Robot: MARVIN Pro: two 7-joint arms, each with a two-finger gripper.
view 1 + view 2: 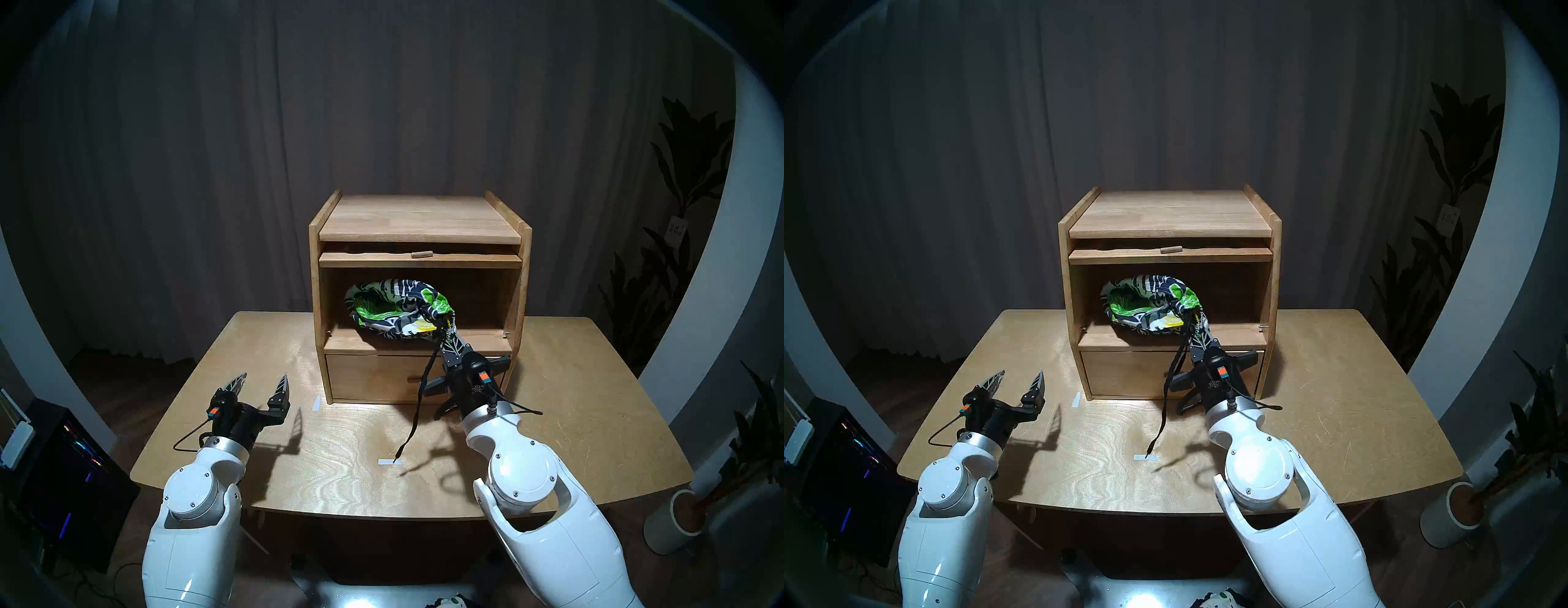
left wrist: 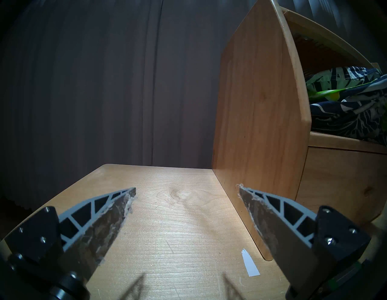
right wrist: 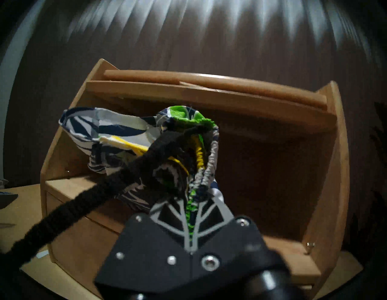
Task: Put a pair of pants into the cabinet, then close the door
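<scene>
Your right gripper (image 1: 445, 335) is pinching the waistband of the pants (image 1: 394, 310), which hang bunched in the mouth of the cabinet (image 1: 420, 220) at the table's (image 1: 254, 424) back edge. The drawstring (image 1: 418, 395) dangles to the tabletop. The door (image 1: 420, 259) is slid in under the top. Your left gripper (image 1: 261, 384) hovers near the left edge, jaws spread, empty.

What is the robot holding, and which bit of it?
The right gripper is shut on the pair of pants, pinching the gathered waistband end where the drawstring hangs out. The left gripper holds nothing.
</scene>
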